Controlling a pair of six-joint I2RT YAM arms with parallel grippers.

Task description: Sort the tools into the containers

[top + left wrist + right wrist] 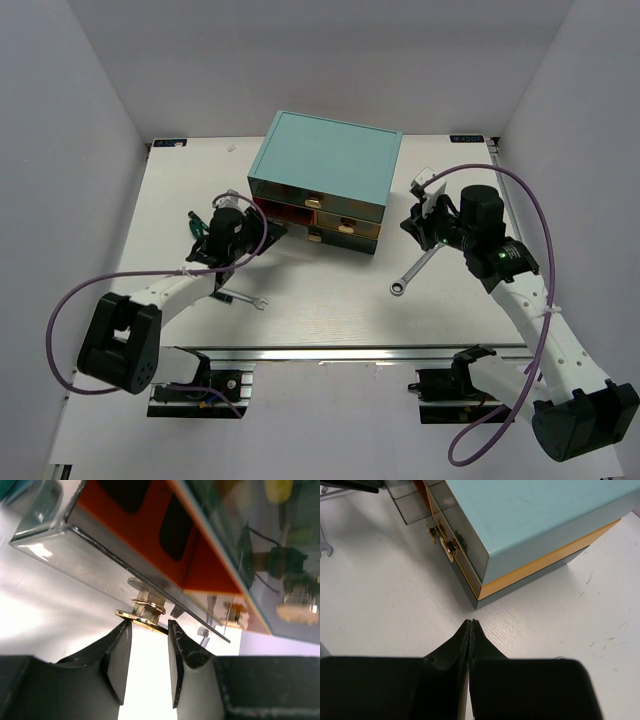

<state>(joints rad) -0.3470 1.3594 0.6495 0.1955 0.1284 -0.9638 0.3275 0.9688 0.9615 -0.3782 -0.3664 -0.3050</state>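
The teal chest of drawers (325, 160) stands at the middle back of the table. Its left clear drawer (85, 555) is pulled out a little toward my left gripper (258, 232). In the left wrist view my left gripper (150, 627) is open, its fingertips (125, 630) right at the drawer's gold handle (145, 615). My right gripper (420, 218) is shut and empty; in the right wrist view it (470, 623) hovers over bare table near the chest's corner (480, 602). One silver wrench (413, 271) lies front right of the chest, another (240, 297) by the left arm.
Something green (196, 223), perhaps a screwdriver, lies just left of the left gripper, mostly hidden. Other gold drawer handles (451, 547) show on the chest's front. White walls enclose the table on three sides.
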